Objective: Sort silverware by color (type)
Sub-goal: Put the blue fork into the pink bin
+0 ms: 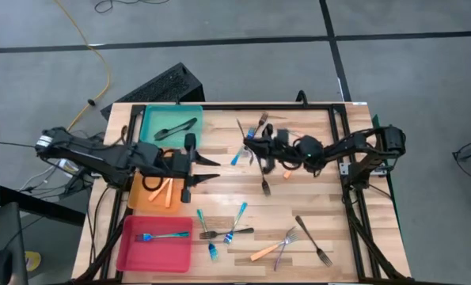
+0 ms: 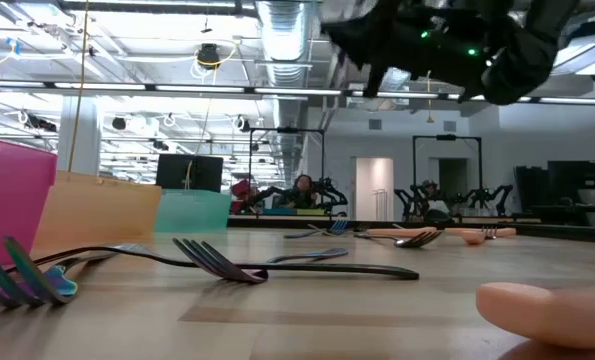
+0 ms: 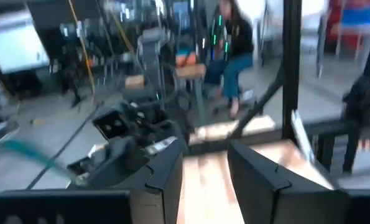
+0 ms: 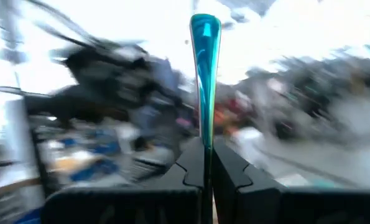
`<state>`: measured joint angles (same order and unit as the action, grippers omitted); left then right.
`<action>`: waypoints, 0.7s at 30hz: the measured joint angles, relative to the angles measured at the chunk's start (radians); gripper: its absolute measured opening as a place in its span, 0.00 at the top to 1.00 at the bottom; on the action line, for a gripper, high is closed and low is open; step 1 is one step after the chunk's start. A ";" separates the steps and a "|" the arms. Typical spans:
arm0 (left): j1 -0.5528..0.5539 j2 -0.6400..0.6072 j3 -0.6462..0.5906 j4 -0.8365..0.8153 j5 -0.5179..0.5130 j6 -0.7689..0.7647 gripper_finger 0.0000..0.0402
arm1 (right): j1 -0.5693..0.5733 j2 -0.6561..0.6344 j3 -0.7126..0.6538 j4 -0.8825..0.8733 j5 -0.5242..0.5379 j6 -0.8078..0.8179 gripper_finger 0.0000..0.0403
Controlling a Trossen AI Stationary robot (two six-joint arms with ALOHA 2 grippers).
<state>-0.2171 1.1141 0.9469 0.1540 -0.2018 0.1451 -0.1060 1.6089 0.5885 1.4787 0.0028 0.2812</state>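
The wooden worktop [image 1: 314, 214] shows a sort that is, by the look of it, only partly done. Along its left side lie three trays. The teal tray [image 1: 152, 120] holds two dark utensils [image 1: 176, 127]; the orange tray [image 1: 144, 199] holds a few orange-handled pieces [image 1: 165, 192]; the pink tray [image 1: 136, 252] holds a single blue-handled fork [image 1: 162, 236].

Most of the silverware is still loose. A cluster of blue-handled and dark forks [image 1: 223, 229] lies just beside the pink tray, an orange-handled fork [image 1: 273, 246] and a dark fork [image 1: 313, 240] lie nearer the front right, and several more pieces [image 1: 255, 127] lie near the far edge, under and around the right arm.

The left gripper [image 1: 206, 168] hangs between the teal and orange trays, its jaws spread and holding nothing. The right gripper [image 4: 204, 163] is over the middle of the worktop, its jaws pressed together on the blue-handled fork [image 4: 204, 74] it carries, whose handle stands up between them in the right wrist view.

By this count, well over half the pieces remain to be sorted. No brand, label or legible writing shows anywhere.
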 joint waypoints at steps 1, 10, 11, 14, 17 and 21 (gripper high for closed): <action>0.007 0.000 -0.039 0.085 0.024 -0.009 0.72 | 0.004 0.000 -0.008 0.055 -0.041 -0.007 0.93; 0.108 0.115 -0.271 0.574 0.089 -0.214 0.72 | 0.060 -0.001 0.000 0.088 -0.083 -0.023 0.93; 0.116 0.138 -0.269 0.599 0.103 -0.228 0.72 | 0.065 0.001 0.004 0.088 -0.087 -0.023 0.93; 0.127 0.202 -0.269 0.606 0.143 -0.237 0.71 | 0.079 -0.001 0.020 0.090 -0.088 -0.029 0.93; 0.134 0.256 -0.254 0.605 0.151 -0.238 0.69 | 0.078 0.000 0.026 0.088 -0.110 -0.038 0.93; 0.139 0.309 -0.223 0.607 0.183 -0.240 0.63 | 0.080 0.000 0.027 0.088 -0.112 -0.039 0.93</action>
<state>-0.0780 1.4231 0.7240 0.7611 -0.0189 -0.0952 -0.0255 1.6089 0.6159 1.5666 -0.1096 0.2420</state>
